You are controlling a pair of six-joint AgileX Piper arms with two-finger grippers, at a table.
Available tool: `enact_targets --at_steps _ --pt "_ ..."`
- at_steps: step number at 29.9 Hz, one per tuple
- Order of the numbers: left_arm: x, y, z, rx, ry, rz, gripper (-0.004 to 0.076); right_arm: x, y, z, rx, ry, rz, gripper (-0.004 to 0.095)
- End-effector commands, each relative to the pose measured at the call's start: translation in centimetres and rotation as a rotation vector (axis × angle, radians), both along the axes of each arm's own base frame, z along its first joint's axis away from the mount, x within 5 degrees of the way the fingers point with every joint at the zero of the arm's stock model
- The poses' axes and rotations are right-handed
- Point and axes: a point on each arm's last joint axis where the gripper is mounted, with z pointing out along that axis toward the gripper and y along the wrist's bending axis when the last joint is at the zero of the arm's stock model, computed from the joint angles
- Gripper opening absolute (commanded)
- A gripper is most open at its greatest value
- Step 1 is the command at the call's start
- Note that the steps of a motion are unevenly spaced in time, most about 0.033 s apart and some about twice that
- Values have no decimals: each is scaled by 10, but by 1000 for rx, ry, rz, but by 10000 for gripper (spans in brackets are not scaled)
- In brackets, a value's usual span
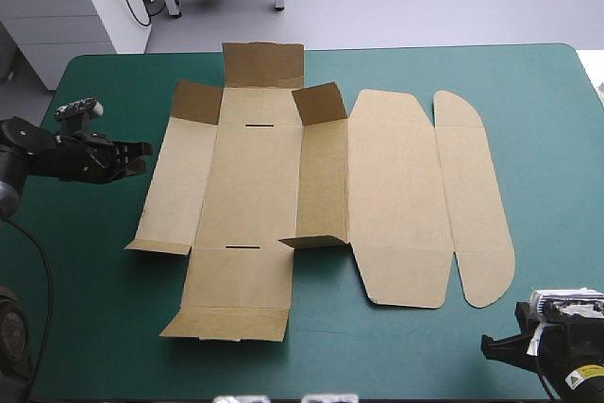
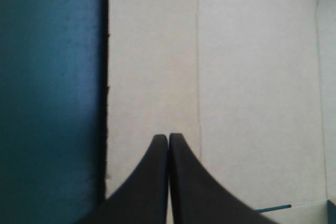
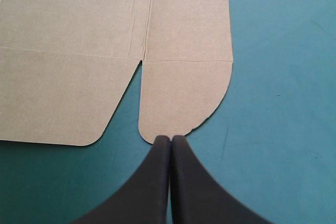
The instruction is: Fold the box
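In the high view we see the box (image 1: 260, 195) lying across the middle of the table (image 1: 85, 327) on its teal-green cover, almost wholly flat, with only the small corner flaps (image 1: 319, 106) standing partway up; the left gripper (image 1: 138, 151) is at the box's left edge, and the right gripper (image 1: 493, 346) sits by the table's near right corner, a little apart from the rounded lid flap (image 1: 477, 205). In the left wrist view we find that claw pinched into one pointed arch with nothing between its fingers, poised over the outer left panel close to where brown board meets the cover. In the right wrist view the other claw is likewise pressed together and empty, its tip right at the curved near end of the rounded lid flap. We judge the folding has barely begun, since no wall is raised or tucked. The chief risk, as we read it, is sliding: a closed claw nudging an edge could push the light sheet across the cover instead of lifting it. If one side is raised while the other is not held down, the whole sheet may pivot and bend off its creases. The half-raised corner flaps could also be flattened or caught outside a wall as it comes up
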Motion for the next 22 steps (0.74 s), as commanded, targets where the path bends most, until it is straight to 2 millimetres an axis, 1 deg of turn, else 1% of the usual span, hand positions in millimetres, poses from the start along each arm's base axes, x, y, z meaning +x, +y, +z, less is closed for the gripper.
enact_targets --at_steps 1,2,6,10,12,15,19,20,22 --pt "-1 15 9 -24 -30 -23 -8 3 -1 13 -4 -72 -6 -20" --pt "-1 19 4 -23 -16 -38 -8 3 -1 13 -4 -72 -6 -20" --pt "3 25 -5 -20 0 -42 -8 3 -1 13 -4 -72 -6 -20" --pt "5 25 -6 5 -24 -73 -4 3 -1 13 -4 -72 -6 -20" --pt "5 25 -6 13 -28 -79 18 3 -1 13 -4 -72 -6 -20" --pt "6 26 -8 9 -22 -79 105 3 -1 13 -4 -72 -6 -20" --pt "10 26 -15 -17 -7 -73 305 3 -1 13 -4 -72 -6 -20" --pt "11 26 -17 -23 2 -73 374 3 -1 13 -4 -72 -6 -20" --pt "14 27 -24 -34 25 -75 445 3 -1 13 -4 -72 -6 -20"
